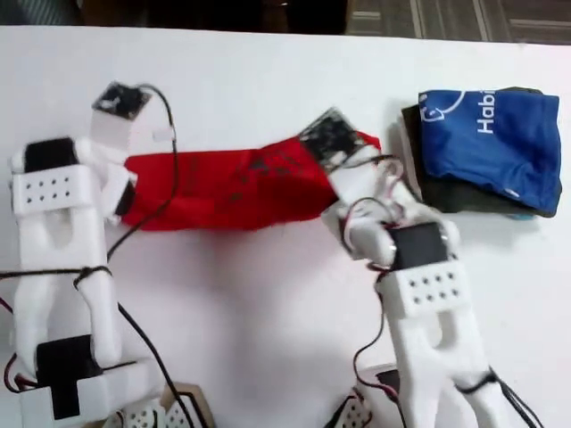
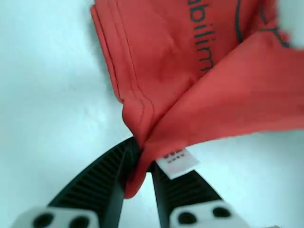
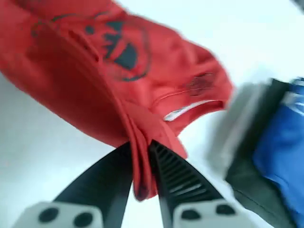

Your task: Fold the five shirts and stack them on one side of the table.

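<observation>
Pinches one end of the red shirt (image 2: 190,85) between the tight jaws of the left gripper (image 2: 142,159), at 9 o'clock on the table (image 1: 268,303). Pinches the other end in the right gripper (image 3: 141,156), jaws closed on the cloth, near the centre. Holds it as a long folded band. At 2 o'clock, just beside: blue shirt (image 1: 491,143) stacked on a dark shirt (image 1: 446,192).

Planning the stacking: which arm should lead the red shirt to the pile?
Likely right. The right gripper pinches the red shirt beside the blue-topped pile; the left gripper holds the far end.
</observation>
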Controlling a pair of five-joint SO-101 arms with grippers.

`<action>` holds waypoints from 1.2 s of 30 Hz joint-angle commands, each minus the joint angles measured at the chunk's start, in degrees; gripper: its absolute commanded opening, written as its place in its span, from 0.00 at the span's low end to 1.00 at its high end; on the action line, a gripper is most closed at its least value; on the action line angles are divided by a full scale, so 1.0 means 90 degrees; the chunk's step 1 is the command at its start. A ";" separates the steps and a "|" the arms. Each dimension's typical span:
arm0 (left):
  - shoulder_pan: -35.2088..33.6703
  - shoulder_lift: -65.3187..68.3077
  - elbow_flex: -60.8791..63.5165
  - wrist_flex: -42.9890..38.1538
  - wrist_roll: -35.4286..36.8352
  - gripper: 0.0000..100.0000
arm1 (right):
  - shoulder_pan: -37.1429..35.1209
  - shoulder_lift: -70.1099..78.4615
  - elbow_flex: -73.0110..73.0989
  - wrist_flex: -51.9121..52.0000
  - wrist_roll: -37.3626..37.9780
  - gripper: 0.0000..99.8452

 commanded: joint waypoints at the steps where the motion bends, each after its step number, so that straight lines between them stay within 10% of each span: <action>1: 0.0039 -0.0186 -0.1265 0.0801 0.0020 0.03 | 0.0532 -0.0435 -0.0918 0.0015 0.0020 0.02; 15: 0.0078 -0.0879 -0.2974 0.1416 0.0068 0.03 | 0.0718 -0.0425 -0.3048 0.0581 0.0010 0.02; 36: -0.0508 -0.2012 0.2769 -0.2071 -0.0010 0.03 | -0.1597 0.4029 -0.1709 -0.1138 -0.1592 0.15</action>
